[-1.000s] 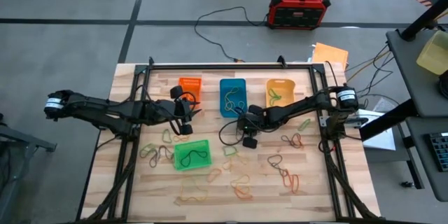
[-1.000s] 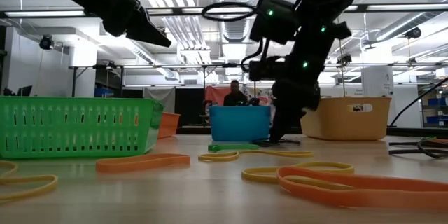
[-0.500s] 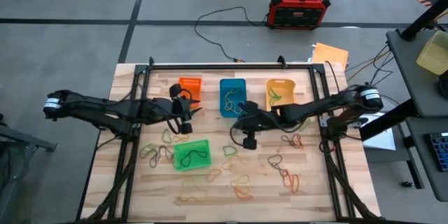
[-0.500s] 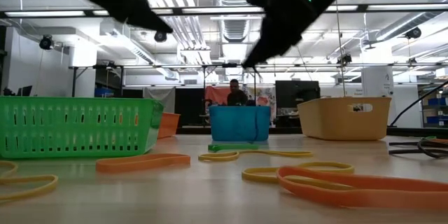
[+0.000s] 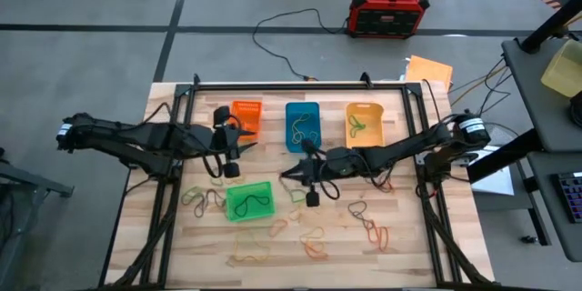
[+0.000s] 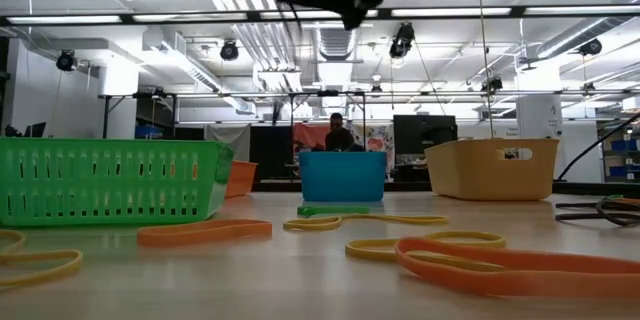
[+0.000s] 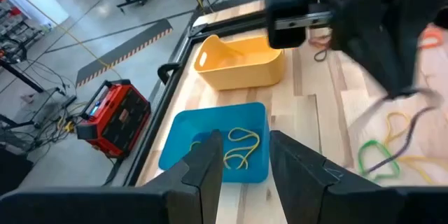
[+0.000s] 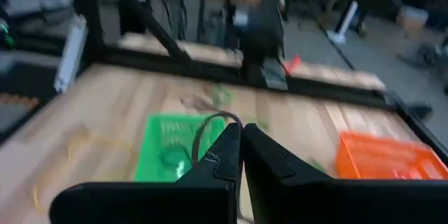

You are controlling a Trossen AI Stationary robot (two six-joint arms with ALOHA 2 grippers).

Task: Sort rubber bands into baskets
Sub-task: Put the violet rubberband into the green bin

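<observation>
The right gripper (image 5: 293,175) is hanging over the table just beside the green basket (image 5: 248,201), its fingers (image 8: 231,155) pinched fully together. In its wrist view a thin dark band (image 8: 207,127) is arching up from between the tips, so it seems to be pinching that band, with the green basket lying past the fingertips. The left gripper (image 5: 238,143) is waiting beside the orange basket (image 5: 246,115) with its fingers (image 7: 206,171) standing narrowly apart and nothing between them; the blue basket (image 7: 218,144), with yellow loops in it, and the yellow basket (image 7: 239,60) lie ahead of its tips.

The bands are looking light, limp and stretchy. A loop will sag and swing from a pinch, and may cling to a fingertip on release. The best hold is probably a tight nip on a single strand where it lifts clear of the wood. Many loose bands (image 5: 315,245) are lying flat around and beyond the green basket, some overlapping, so a nip there could drag up a neighbour.

Compared with a second ago, the right arm is reaching further across: its gripper was down at the table near the blue basket and is now raised and close to the green one. The left gripper is higher above the table, its gap unchanged.
</observation>
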